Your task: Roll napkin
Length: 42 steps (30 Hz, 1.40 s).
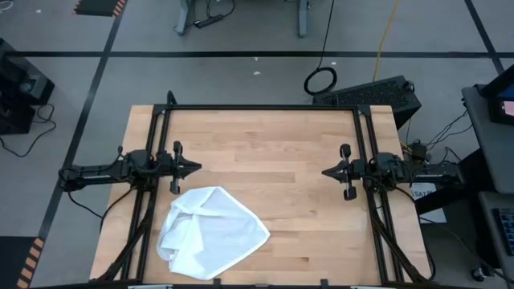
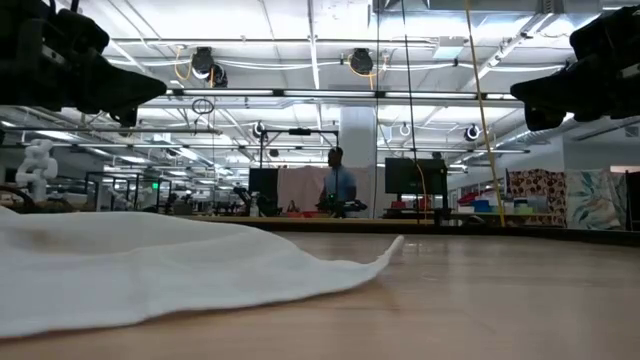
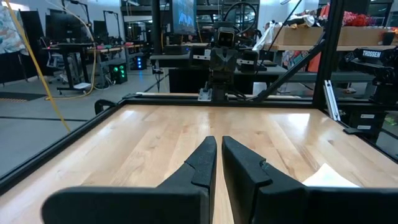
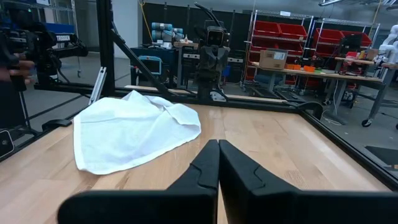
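The thin white cloth napkin (image 1: 210, 234) lies crumpled in the lower left of the high view, on the pale wooden bench (image 1: 273, 160), with its upper left corner folded over on itself and wrinkles running through the middle. It is not flat and no roll has been started.

The left end effector (image 1: 195, 168) hangs just above the napkin's upper edge in that view, its fingers drawn nearly together and holding nothing. The right end effector (image 1: 327, 172) waits at the right of the frame, well apart from the cloth, its fingers likewise narrow and empty.

The main risk is probably the bunched corner: rolling over it would likely give a lopsided, loose roll. Pinching such thin fabric may catch only one layer, or drag the whole napkin across the smooth wood. With one arm far off, the free edge could slip and unroll.
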{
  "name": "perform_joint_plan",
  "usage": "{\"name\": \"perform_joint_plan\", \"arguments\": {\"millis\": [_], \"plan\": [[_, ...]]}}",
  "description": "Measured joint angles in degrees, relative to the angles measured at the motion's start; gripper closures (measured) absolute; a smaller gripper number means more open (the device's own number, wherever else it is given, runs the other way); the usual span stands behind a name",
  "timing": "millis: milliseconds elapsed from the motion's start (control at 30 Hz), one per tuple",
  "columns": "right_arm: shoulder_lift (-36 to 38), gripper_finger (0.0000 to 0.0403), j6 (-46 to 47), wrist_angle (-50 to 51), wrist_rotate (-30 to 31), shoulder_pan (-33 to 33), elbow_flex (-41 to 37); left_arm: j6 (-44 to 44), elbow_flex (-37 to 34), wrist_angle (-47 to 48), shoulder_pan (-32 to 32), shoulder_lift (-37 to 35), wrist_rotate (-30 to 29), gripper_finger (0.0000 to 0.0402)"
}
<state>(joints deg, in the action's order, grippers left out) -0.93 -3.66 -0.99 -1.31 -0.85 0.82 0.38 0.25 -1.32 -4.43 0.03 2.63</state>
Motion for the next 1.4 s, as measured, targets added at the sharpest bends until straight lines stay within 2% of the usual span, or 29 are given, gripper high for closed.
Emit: {"name": "perform_joint_plan", "arguments": {"millis": [367, 500, 633, 733, 900, 1067, 1167, 1267, 1400], "plan": [[0.0, 0.0403, 0.0, -0.6, 0.0, 0.0, 0.0, 1.5, 0.3, -2.0, 0.0, 0.0, -1.7, 0.0367], [0.0, 0.0403, 0.0, -0.5, 0.0, 0.0, 0.0, 1.5, 4.3, -2.3, 0.0, 0.3, -2.9, 0.0368], [0.0, 0.0403, 0.0, -0.5, 0.0, 0.0, 0.0, 1.5, 11.3, -0.5, 0.0, 2.8, -2.9, 0.0384], [0.0, 0.0403, 0.0, -1.6, 1.5, 0.0, 0.0, 1.5, 19.7, 4.5, 0.0, 6.3, -2.9, 0.0397], [0.0, 0.0403, 0.5, -1.9, 1.7, 0.0, 0.0, 1.5, 34.5, 12.6, 0.0, 14.8, -3.1, 0.0395], [0.0, 0.0403, 11.9, -1.0, 1.4, 0.0, 0.0, 1.4, 48.8, 17.9, 0.0, 24.3, 0.9, 0.0395], [-0.5, 0.0403, 14.3, 0.1, 1.1, 0.0, 0.0, 1.5, 56.7, 23.9, 0.0, 30.5, 1.7, 0.0395], [-1.0, 0.0403, 15.7, 0.0, 1.3, 0.0, 0.0, 1.4, 61.0, 31.2, 0.0, 36.7, 0.1, 0.0395], [-1.2, 0.0403, 16.8, 0.0, 1.4, 0.0, 0.0, -1.5, 60.1, 37.5, 0.2, 42.7, 2.5, 0.0392]]}}
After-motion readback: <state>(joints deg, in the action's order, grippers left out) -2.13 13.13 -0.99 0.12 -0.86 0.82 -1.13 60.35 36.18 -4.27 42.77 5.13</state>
